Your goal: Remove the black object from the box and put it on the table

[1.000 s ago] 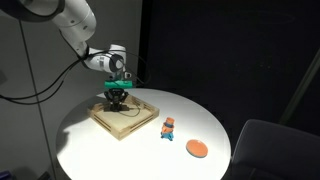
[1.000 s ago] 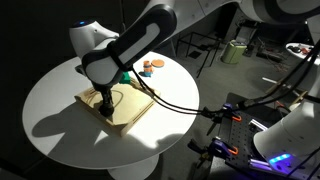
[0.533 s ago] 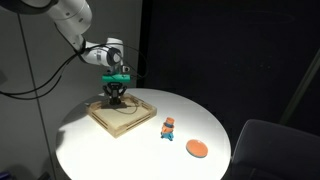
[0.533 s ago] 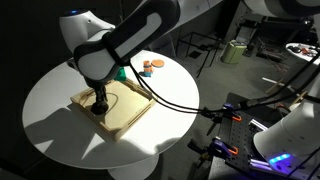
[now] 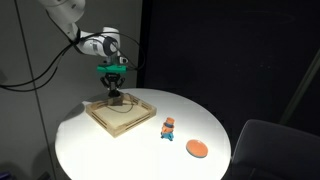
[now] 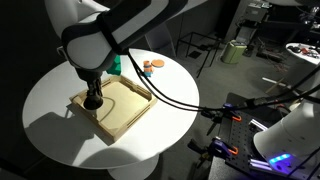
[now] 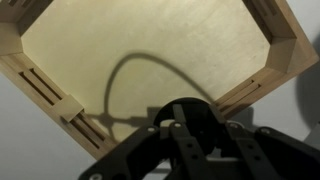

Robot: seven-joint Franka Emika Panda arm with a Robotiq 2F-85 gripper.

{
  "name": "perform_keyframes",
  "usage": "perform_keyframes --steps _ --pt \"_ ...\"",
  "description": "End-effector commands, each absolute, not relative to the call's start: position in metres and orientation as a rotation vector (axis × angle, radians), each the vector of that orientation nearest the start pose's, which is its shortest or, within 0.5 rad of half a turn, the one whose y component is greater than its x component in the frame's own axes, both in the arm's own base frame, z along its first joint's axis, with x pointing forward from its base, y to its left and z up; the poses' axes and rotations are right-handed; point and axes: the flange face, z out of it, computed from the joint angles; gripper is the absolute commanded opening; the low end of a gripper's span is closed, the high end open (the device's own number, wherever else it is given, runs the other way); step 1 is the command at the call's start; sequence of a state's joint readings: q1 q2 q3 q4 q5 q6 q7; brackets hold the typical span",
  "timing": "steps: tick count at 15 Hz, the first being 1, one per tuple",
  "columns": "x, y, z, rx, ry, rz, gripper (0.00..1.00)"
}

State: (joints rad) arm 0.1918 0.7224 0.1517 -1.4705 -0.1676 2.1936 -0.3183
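My gripper point(image 5: 114, 96) hangs over the back corner of the box point(image 5: 101, 121), shut on the black object point(image 7: 200, 108), a small dark roundish lump held between the fingers. It is lifted well above the wooden floor of the box point(image 7: 130, 45). In an exterior view the gripper point(image 6: 93, 100) is over the box's point(image 6: 124, 118) left corner, and the arm hides much of the lump. The wrist view shows a box corner and a strip of white table point(image 7: 305, 110) just beyond it. The round white table point(image 5: 120, 155) carries the box.
An orange disc point(image 5: 198, 149) and a small orange-and-blue toy point(image 5: 169, 127) lie on the table to the right of the box. Both the disc point(image 6: 153, 64) and the toy point(image 6: 144, 70) sit near the table's far edge in an exterior view. A chair point(image 5: 275, 150) stands beside the table.
The gripper has risen from the box floor with the black object in it and has drifted toward the box's corner. The box has shifted slightly, and the orange items have not moved.
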Motion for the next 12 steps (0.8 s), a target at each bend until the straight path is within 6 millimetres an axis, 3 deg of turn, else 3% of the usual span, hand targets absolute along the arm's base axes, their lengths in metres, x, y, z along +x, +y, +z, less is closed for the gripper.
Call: perform_keyframes --steps 1,7,12 --pt "0.674 0.212 0.276 -3.04 -1.003 0.045 0.07" --pt "0.659 0.186 0.3 -3.094 -0.788 0.162 0.07" --pt "0.642 0.148 0.312 -3.092 -0.602 0.211 0.07"
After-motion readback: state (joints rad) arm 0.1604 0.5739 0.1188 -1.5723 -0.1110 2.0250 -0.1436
